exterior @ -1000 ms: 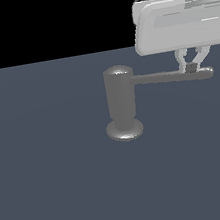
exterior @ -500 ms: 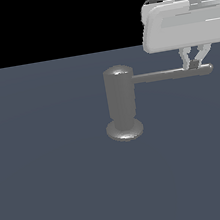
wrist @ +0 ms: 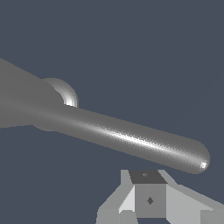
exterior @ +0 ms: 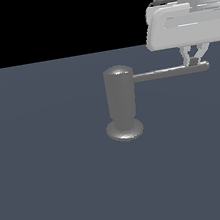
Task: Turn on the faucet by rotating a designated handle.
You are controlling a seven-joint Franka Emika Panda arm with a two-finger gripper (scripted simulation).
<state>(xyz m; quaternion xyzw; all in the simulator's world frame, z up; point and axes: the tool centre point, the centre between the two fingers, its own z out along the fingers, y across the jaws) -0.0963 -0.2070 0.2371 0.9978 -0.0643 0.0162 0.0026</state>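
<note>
In the exterior view we find the faucet upright mid-floor, its handle pointing to that view's right; the gripper has shifted slightly outward along it since a second ago — the handle visibly rotated. The wrist view shows the rod's free end beside one finger — whether the claw is apart or together we cannot tell.

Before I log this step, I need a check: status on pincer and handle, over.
Pincer at the handle's outer end, fingers pointing down; open or shut, can't tell. Handle sticks out sideways from the upright faucet. Nothing in the way.
</note>
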